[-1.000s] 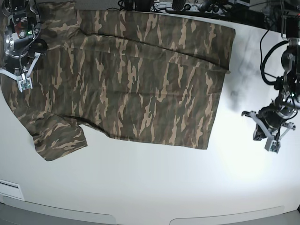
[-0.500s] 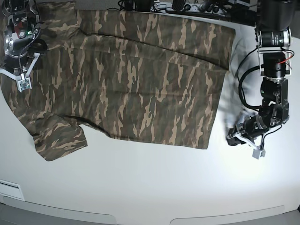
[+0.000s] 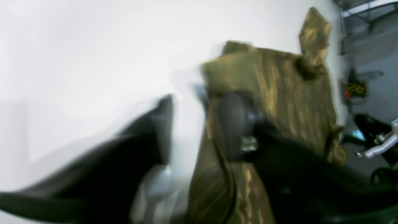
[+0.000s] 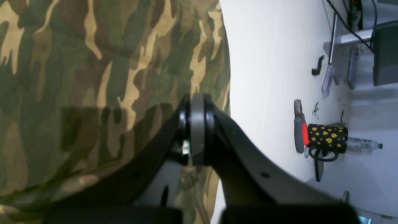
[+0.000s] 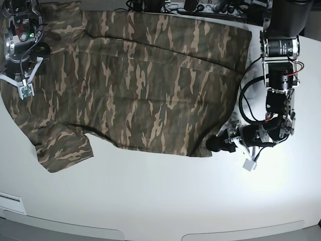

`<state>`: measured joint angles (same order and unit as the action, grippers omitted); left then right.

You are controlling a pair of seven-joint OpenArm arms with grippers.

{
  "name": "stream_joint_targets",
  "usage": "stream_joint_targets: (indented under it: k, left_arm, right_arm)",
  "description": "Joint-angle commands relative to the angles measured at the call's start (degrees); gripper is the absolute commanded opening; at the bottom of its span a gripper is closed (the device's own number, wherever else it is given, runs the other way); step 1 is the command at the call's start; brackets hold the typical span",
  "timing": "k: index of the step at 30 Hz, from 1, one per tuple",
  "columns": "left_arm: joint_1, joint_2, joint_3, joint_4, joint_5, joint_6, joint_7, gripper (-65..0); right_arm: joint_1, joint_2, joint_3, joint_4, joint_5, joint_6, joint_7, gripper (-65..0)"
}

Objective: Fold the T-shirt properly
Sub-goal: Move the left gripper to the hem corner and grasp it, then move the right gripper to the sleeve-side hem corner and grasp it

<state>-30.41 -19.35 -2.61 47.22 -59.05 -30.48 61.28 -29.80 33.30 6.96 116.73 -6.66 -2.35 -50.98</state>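
The T-shirt (image 5: 135,85) lies spread flat across the far half of the white table (image 5: 165,196), its one visible sleeve toward the table's left edge. The left gripper (image 5: 230,148) sits low at the shirt's near hem corner with its fingers (image 3: 161,124) partly open, one over the cloth, one over bare table, clamping nothing that can be made out in the blurred wrist view. The right gripper (image 5: 23,86) hangs over the shirt near the left edge, fingers (image 4: 197,124) pressed together and empty.
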Motion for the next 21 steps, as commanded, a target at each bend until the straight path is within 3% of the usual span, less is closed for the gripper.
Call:
stream_joint_targets:
  k: [1,9,16,21]
  left_arm:
    - [-2.1,-0.7,0.0,0.5,1.9,1.7,0.3,-30.3]
    - [-5.1,-0.6,0.0,0.5,5.0,1.7,-0.2,-30.3]
    - [-4.7,-0.5,0.0,0.5,3.9,1.7,0.3,-30.3]
    - [-4.7,-0.5,0.0,0.5,-3.4,-3.4,3.7,-30.3]
  right_arm:
    - [0.2,1.0,0.6,0.9,-1.1,-0.4,0.9,-65.0]
    - [0.1,1.0,0.6,0.9,-0.7,-0.4,0.9,-65.0]
    - [0.3,1.0,0.6,0.9,-0.7,-0.5,1.0,-65.0]
    - [0.3,1.0,0.6,0.9,-0.7,-0.4,1.1,-65.0]
